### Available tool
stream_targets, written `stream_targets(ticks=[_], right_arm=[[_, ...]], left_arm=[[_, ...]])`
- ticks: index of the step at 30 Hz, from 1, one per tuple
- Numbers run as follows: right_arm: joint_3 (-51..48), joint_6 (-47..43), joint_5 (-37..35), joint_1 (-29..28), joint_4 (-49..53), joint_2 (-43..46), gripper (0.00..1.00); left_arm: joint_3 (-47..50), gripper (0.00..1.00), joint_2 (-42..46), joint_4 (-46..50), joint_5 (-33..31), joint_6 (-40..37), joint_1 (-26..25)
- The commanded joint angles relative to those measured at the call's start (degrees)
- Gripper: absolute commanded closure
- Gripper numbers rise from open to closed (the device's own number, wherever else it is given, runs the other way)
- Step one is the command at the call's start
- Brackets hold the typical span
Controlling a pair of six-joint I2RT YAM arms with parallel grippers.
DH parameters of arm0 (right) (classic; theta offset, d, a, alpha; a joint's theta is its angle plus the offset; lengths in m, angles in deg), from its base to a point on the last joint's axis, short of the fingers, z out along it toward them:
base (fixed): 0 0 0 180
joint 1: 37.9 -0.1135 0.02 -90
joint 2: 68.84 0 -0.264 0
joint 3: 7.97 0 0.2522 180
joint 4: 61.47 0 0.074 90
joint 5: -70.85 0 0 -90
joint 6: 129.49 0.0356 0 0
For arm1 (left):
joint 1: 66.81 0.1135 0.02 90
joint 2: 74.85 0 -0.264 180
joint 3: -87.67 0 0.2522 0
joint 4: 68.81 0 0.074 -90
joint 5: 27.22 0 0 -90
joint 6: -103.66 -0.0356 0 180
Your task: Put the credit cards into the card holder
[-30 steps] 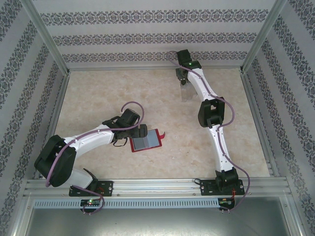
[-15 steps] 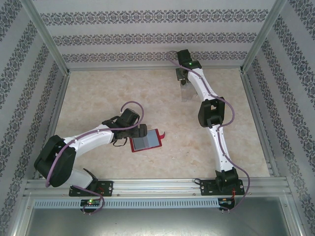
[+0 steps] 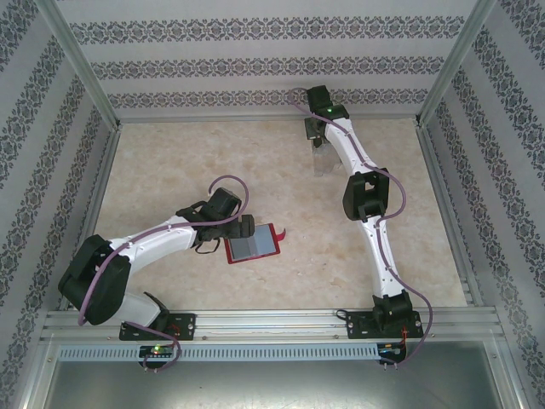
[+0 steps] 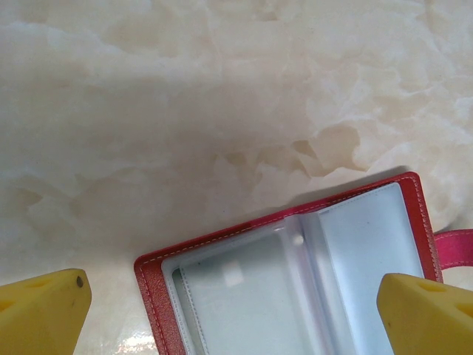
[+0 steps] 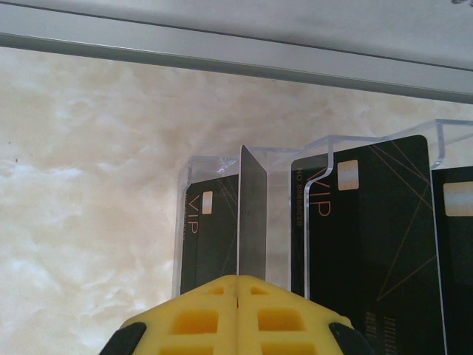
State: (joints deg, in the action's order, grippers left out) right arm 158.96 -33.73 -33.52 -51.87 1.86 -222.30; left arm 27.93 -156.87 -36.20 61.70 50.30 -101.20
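The right end effector [image 5: 238, 287] has been closed onto one credit card [image 5: 253, 222] near the far edge of the tabletop [image 5: 89, 185].

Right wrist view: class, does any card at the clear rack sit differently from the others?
Yes. One credit card stands edge-on to the camera, pinched in the shut right tool. The neighbouring VIP cards in the clear rack show their flat faces. Nothing looks damaged.

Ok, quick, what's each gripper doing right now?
Left gripper: open, over the open red card holder.
Right gripper: shut on a credit card at the clear rack.
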Motion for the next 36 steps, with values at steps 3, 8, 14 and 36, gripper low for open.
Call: stream_targets(ticks=[3, 8, 14, 36], right_arm=[[1.5, 0.0, -0.6, 0.4, 0.5, 4.4, 1.0], [1.2, -0.1, -0.7, 0.5, 0.6, 4.5, 1.0], [0.6, 0.3, -0.4, 0.7, 0.6, 4.1, 1.0], [-0.6, 0.7, 0.7, 1.9, 1.7, 0.7, 0.94]], left_arm=[[0.3, 0.0, 1.0, 0.5, -0.7, -0.6, 0.4], [0.0, 0.0, 0.9, 0.7, -0.6, -0.6, 0.4], [-0.1, 0.0, 1.0, 0.8, -0.6, -0.8, 0.4], [0.0, 0.0, 0.8, 0.4, -0.5, -0.6, 0.4]])
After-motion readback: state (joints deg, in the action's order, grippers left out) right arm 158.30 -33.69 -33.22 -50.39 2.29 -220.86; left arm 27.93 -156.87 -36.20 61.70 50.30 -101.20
